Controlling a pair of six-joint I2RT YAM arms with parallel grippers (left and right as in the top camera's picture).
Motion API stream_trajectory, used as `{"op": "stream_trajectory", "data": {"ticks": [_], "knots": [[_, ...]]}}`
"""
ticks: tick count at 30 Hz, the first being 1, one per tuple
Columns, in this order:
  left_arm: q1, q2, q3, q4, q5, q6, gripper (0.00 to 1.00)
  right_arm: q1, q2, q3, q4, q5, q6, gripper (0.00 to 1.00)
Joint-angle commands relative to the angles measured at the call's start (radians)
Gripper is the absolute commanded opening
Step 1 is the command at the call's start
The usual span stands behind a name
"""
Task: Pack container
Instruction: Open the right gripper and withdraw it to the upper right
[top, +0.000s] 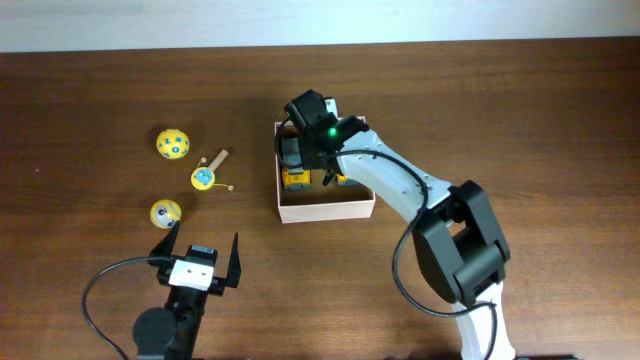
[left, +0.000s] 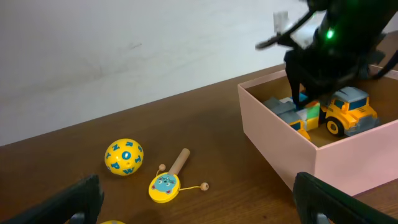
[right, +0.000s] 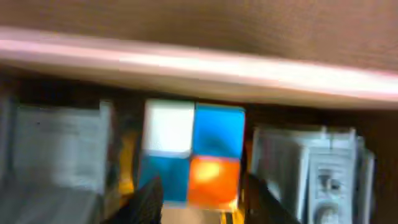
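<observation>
The desk (top: 90, 90) was smooth, dark brown wood grain, with a white wall (top: 300, 20) behind its far edge. The container (top: 325, 210), a shallow square box with thin pale walls, sat near the desk's middle and held a yellow toy truck (left: 348, 109). The right arm reached in from the near right corner, elbow bent, with the right gripper (right: 200, 198) dipped into the box. Its jaws flanked a chequered cube (right: 193, 149), but blur hid whether they pressed it. The left gripper (top: 200, 250) hung by the near edge, jaws wide.
</observation>
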Motion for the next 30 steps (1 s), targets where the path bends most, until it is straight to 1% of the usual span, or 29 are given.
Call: {"op": "stream_trajectory", "data": {"ticks": [1, 9, 14, 22, 25, 27, 30], "knots": [[0.006, 0.000, -0.006, -0.001, -0.004, 0.015, 0.99, -0.004, 0.022, 0.013, -0.003, -0.009, -0.009, 0.37], [0.006, 0.000, -0.006, -0.001, -0.004, 0.015, 0.99, -0.005, 0.020, 0.017, 0.000, -0.009, -0.010, 0.37], [0.006, 0.000, -0.006, -0.001, -0.004, 0.015, 0.99, -0.005, 0.019, 0.102, -0.080, -0.008, -0.034, 0.37], [0.006, 0.000, -0.006, -0.001, -0.004, 0.015, 0.99, -0.005, 0.019, 0.397, -0.346, 0.025, -0.061, 0.37], [0.006, 0.000, -0.006, -0.001, -0.004, 0.015, 0.99, -0.014, 0.011, 0.495, -0.468, 0.025, -0.023, 0.37], [0.006, 0.000, -0.006, -0.001, -0.004, 0.015, 0.99, -0.026, -0.003, 0.548, -0.550, 0.025, 0.021, 0.43], [0.006, 0.000, -0.006, -0.001, -0.004, 0.015, 0.99, -0.053, -0.036, 0.597, -0.645, 0.024, 0.052, 0.46]]}}
